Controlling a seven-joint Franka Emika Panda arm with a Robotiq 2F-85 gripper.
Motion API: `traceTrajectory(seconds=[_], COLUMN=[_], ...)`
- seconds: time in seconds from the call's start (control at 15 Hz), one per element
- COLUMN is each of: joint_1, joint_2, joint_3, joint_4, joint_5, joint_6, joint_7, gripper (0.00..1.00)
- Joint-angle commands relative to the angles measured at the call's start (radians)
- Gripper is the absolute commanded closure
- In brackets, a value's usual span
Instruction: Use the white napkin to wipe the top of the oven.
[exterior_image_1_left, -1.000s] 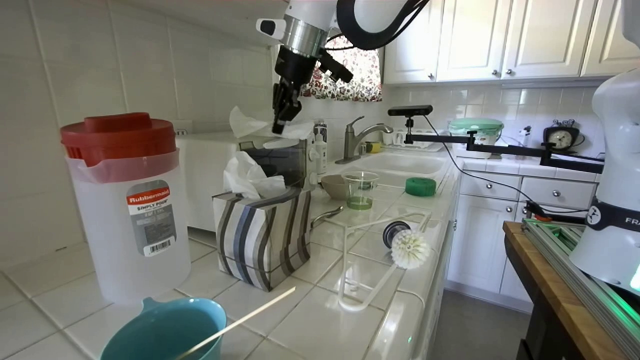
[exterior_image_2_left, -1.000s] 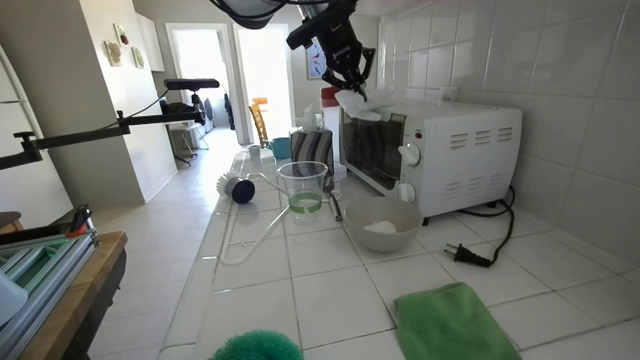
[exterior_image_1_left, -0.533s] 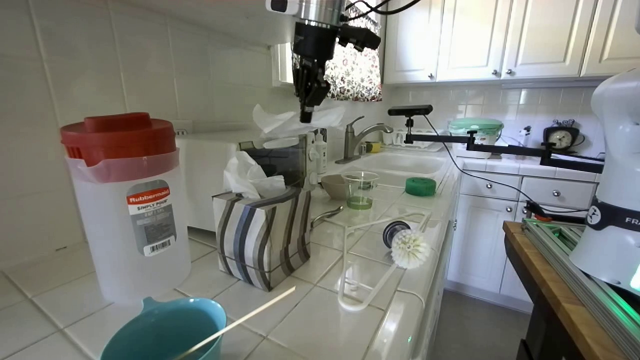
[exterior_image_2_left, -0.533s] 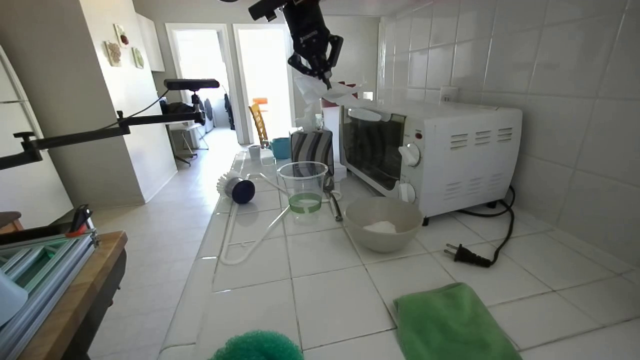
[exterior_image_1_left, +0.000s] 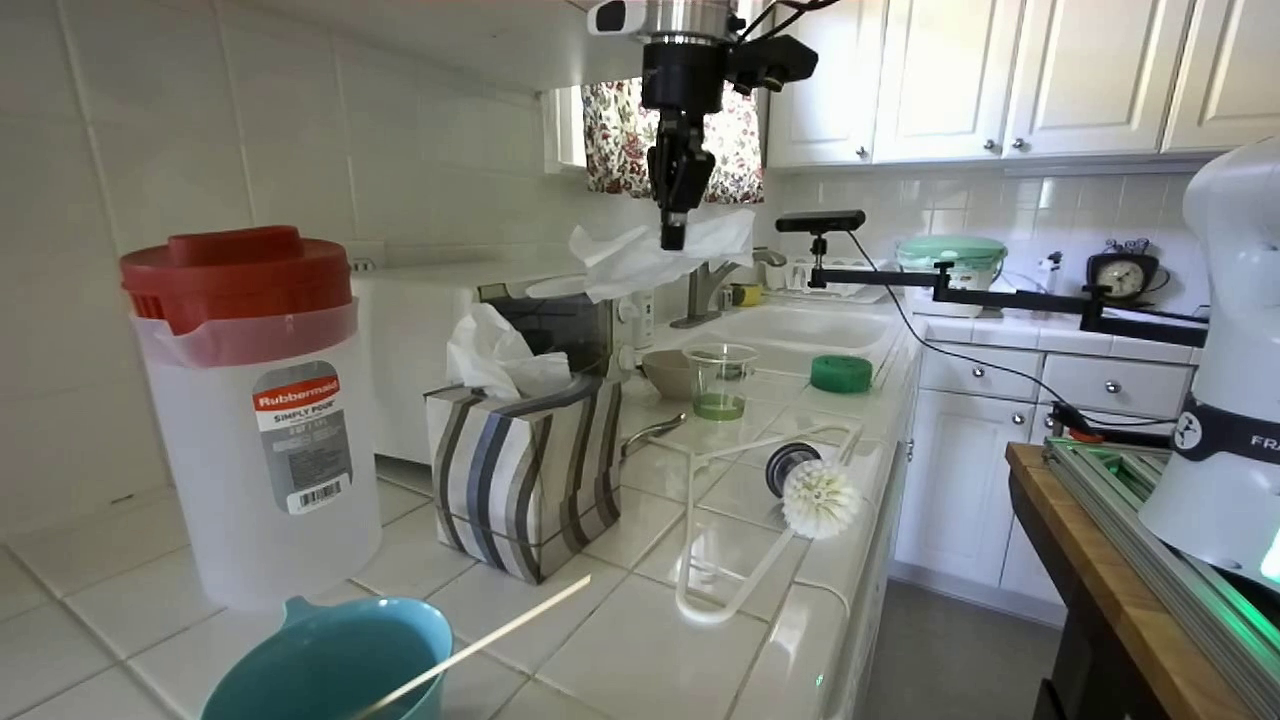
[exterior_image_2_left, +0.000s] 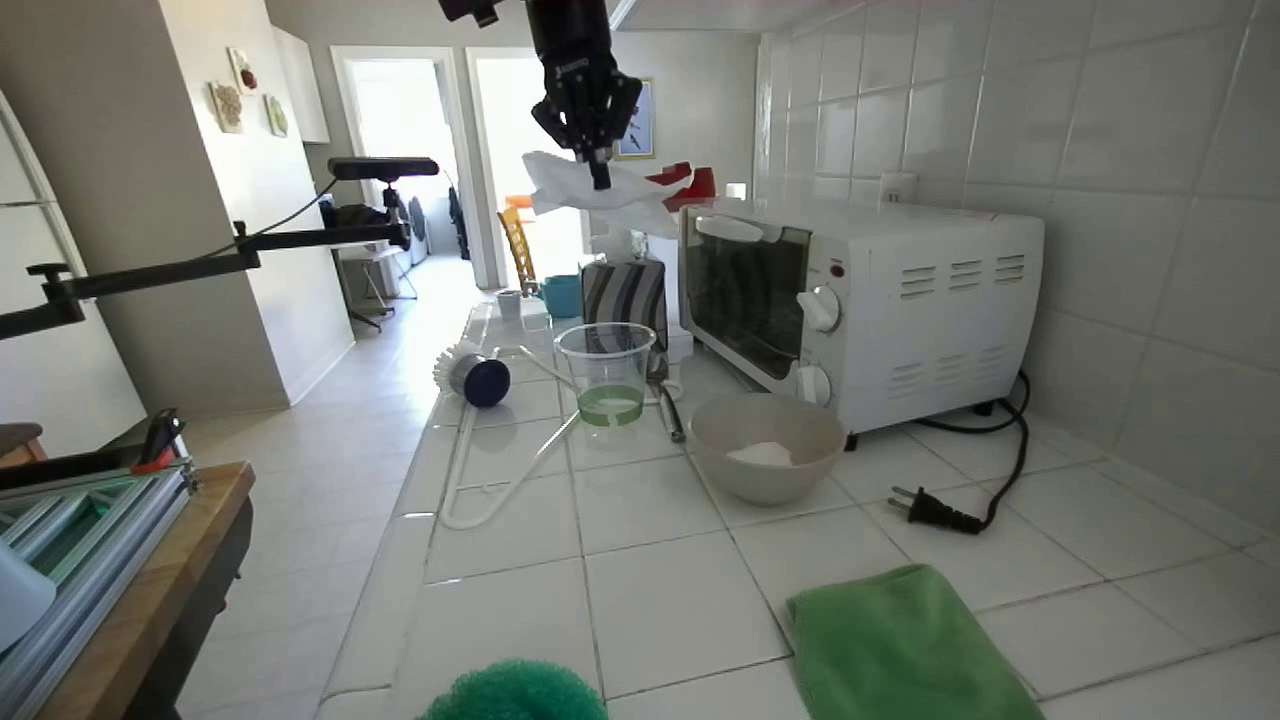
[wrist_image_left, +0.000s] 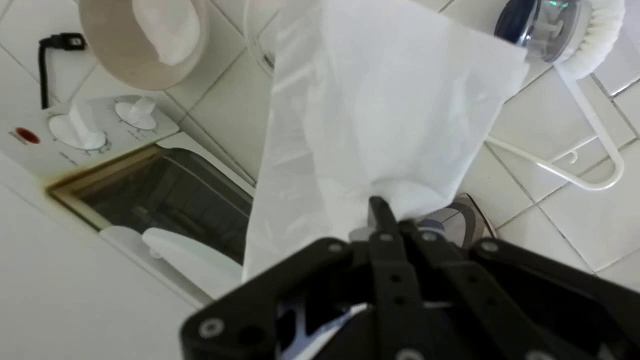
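The white napkin hangs from the fingertips of my gripper. My gripper, pointing down in both exterior views, is shut on the napkin, which spreads out to both sides of the fingers. The oven is a white toaster oven against the tiled wall, with a dark glass door and two knobs; its top lies at the lower left in the wrist view. My gripper is in the air beyond the oven's front edge, above the counter side. Whether the napkin touches the oven, I cannot tell.
A striped tissue box stands before the oven door, beside a red-lidded pitcher. A clear cup, a bowl, a brush, a white hanger and a green cloth lie on the counter.
My gripper has moved off the oven toward the counter's front side with the napkin in it, rightward in one exterior view and leftward in another. It has turned more upright.
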Motion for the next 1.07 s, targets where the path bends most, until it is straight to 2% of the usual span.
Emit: traceTrajectory(seconds=[0.0,0.33,0.67,1.0], joint_1=[0.002,0.003,0.021,0.033], joint_2=[-0.001,-0.008,-0.029,-0.054], joint_3=[-0.001,0.0,0.023,0.038], joint_4=[0.001,-0.01,-0.061,-0.115], joint_5=[0.002,0.015,0.069,0.158], joint_6=[-0.002,-0.027,-0.051,0.021], joint_7=[0.003,0.048,0.221,0.384], gripper=[0.99,1.0,1.0,1.0])
